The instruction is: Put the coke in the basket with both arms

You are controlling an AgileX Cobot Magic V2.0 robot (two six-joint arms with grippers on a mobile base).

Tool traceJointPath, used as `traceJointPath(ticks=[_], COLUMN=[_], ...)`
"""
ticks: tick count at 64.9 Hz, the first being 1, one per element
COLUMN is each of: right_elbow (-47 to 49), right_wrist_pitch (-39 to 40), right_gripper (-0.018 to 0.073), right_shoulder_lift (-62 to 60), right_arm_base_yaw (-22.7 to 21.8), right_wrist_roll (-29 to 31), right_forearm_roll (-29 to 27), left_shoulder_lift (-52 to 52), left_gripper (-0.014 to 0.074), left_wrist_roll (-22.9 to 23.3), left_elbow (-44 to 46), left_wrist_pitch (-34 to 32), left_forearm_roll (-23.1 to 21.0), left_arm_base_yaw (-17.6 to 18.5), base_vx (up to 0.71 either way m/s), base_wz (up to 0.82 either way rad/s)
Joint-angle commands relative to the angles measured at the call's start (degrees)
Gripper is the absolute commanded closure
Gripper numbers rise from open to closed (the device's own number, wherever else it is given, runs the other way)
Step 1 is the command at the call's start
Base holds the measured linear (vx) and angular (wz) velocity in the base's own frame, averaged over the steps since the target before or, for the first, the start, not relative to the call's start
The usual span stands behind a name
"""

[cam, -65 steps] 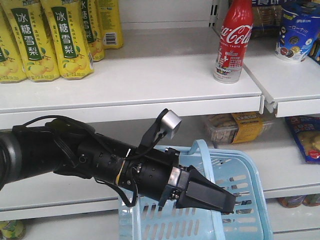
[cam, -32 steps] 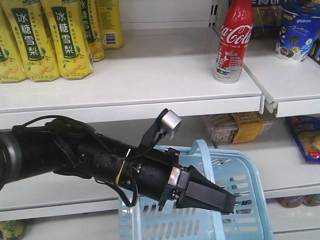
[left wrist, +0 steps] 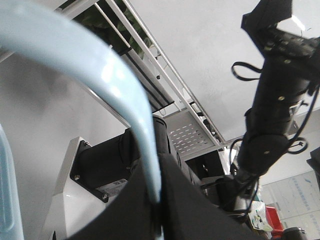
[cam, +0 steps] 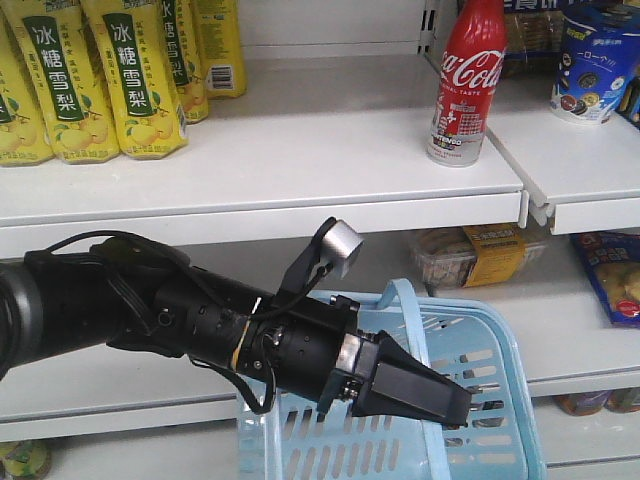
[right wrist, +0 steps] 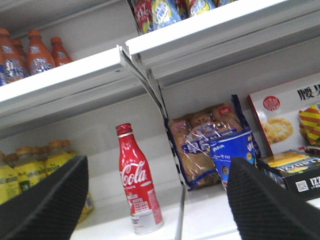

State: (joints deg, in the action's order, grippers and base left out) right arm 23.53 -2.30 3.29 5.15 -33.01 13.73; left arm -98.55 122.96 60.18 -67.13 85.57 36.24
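Red Coca-Cola bottle (cam: 466,80) stands upright on the white upper shelf (cam: 300,170), untouched. Right gripper (right wrist: 157,165) faces it, jaws wide and well apart from it. Left gripper (cam: 455,408) is clamped on the thin handle (left wrist: 125,100) of the light-blue slotted plastic basket (cam: 400,450) (held below shelf level). Recommended: approach level and close on the red waist. There is open room left of the bottle; the shelf joint (cam: 528,205) and blue tub (cam: 595,60) crowd its right.

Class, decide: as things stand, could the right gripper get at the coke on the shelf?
Probably yes: the right gripper is open and faces the coke, which stands upright on the shelf with nothing in front.
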Motion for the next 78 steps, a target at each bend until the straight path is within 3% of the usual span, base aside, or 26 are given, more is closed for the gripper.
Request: traceJointPath(ticks=[1,9,21,28,46,53,60,78], right_elbow=[5.9,14.1,25.9,30.2,41.5,45.1,47.1,48.8], right_wrist_pitch=[-0.3,-1.6,-2.7,-2.6,-2.6,-2.5,-0.8,1.5], right_gripper=[-0.0003,-0.0003,-0.0003,-0.0003,-0.0005,-0.0005,-0.0005,-0.0005], right_shoulder_lift=[7.8,18.3,34.2,41.7,58.2,62.0,64.6,69.2], right_arm_base_yaw=[0.1,4.3,15.3,17.9,17.6,15.1,12.9,12.9], right_wrist_roll=[2.6,11.5,21.7,26.4,27.2,24.9,22.6,21.9], right_forearm_roll=[1.6,1.1,1.5,2.1,3.4,3.4,2.4,2.3], left_shoulder_lift=[3.1,3.1,3.1,3.1,3.1,3.1,3.1,3.1], left_gripper=[0.0601,0.0601,0.0601,0.0601,0.0601,0.0601,0.0601,0.0601], left_wrist_roll=[-0.1,-0.1,-0.1,-0.1,-0.1,-0.1,-0.1,-0.1], left_elbow=[1.4,1.4,1.4,1.4,1.4,1.4,1.4,1.4], left_wrist_pitch=[-11.6,-11.6,-11.6,-11.6,-11.6,-11.6,-11.6,-11.6], left_forearm_roll=[-4.4,-4.4,-4.4,-4.4,-4.4,-4.4,-4.4,-4.4], left_arm_base_yaw=[0.4,0.4,0.4,0.4,0.4,0.4,0.4,0.4], base_vx=[0.0,0.0,0.0,0.0,0.0,0.0,0.0,0.0], base_wz=[0.0,0.0,0.0,0.0,0.0,0.0,0.0,0.0])
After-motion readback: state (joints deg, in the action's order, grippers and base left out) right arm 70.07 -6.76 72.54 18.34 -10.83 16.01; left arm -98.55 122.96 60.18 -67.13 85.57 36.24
